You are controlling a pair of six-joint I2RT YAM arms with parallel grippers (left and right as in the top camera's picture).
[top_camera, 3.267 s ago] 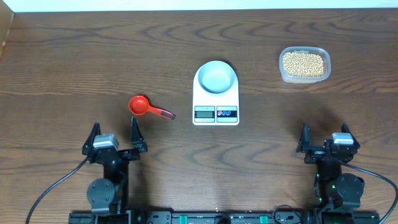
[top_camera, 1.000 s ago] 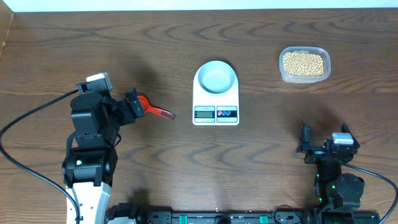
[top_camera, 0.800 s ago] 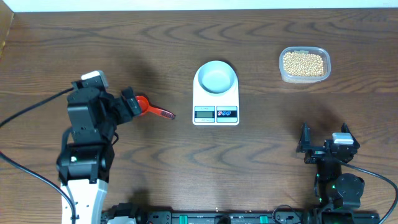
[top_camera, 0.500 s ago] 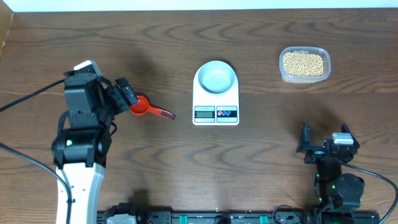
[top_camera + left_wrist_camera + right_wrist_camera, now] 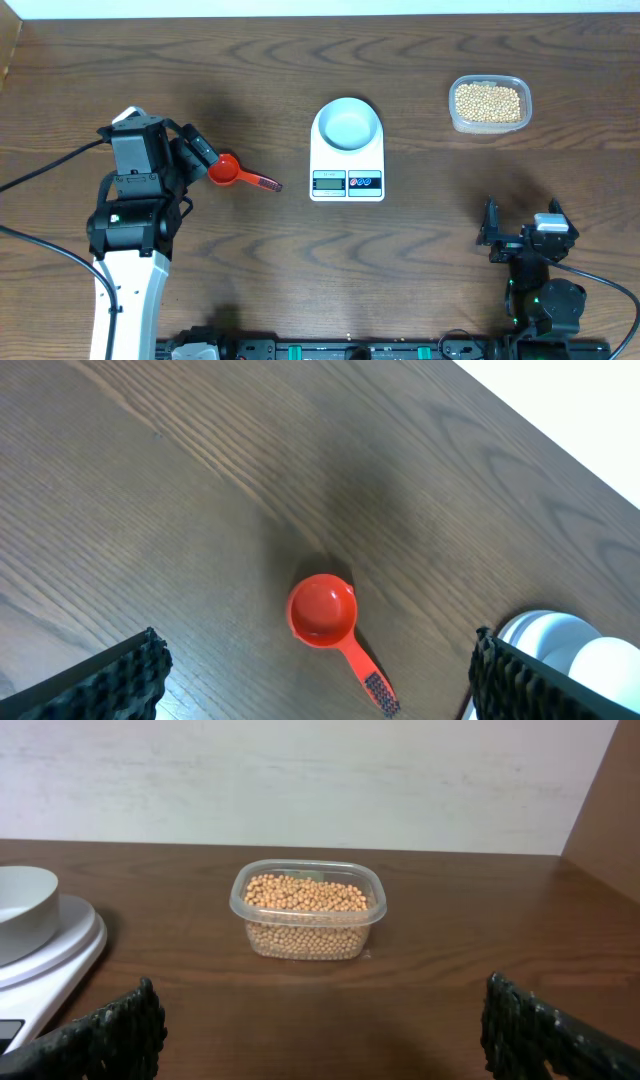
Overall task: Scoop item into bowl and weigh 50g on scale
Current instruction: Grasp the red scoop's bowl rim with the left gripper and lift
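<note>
We are failing to read the display on the scale, too small overhead; the right wrist view's left edge is cutting off the bowl

Red scoop, white scale, pale-blue bowl, tan beans, woodgrain table

Beans fill clear container; scale left, bowl atop.

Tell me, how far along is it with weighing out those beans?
Barely started. Done: the bowl sits on the scale, looking empty. In hand: the left gripper hovers open beside the red scoop, not gripping it; the right gripper rests open near its base. Left: pick up the scoop, carry beans from their tub to the bowl, reach 50 g.
</note>
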